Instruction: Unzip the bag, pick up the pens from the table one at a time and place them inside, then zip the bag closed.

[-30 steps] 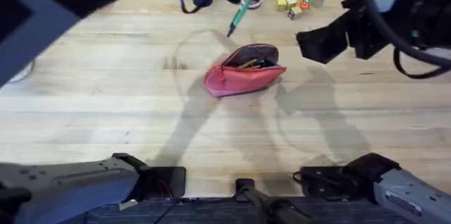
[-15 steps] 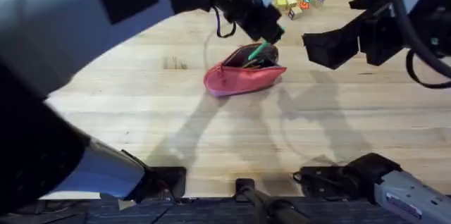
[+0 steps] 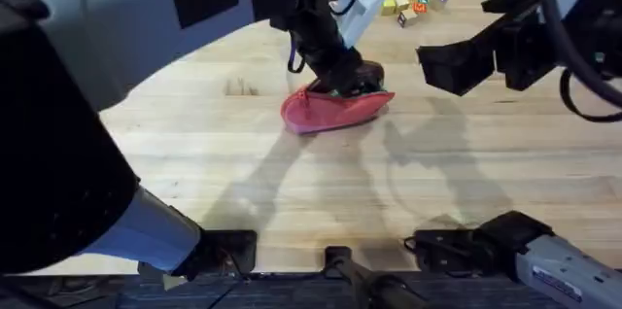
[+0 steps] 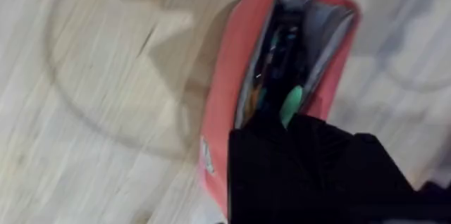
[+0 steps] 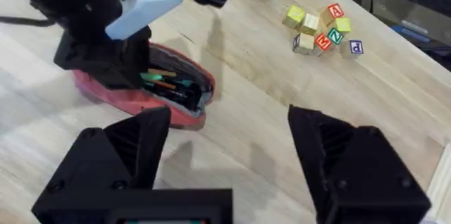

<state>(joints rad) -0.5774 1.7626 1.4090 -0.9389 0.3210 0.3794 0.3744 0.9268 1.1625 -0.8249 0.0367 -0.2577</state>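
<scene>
Down into the mouth of the soft pink-red fabric pouch [image 3: 336, 107] has come the left gripper [image 3: 340, 78], which a second ago held the slim green pen [image 4: 290, 103] up over the light wooden plank table [image 3: 194, 154]. Its jaws seem clamped on that pen, tip inside the open zipper beside a yellow-orange one [image 5: 163, 83], likely for release. Off to the side, the right gripper [image 5: 229, 129] hangs spread apart, with bare tabletop around the pouch.

Left claw [image 3: 342, 84] over bag [image 3: 335, 111] mouth
</scene>
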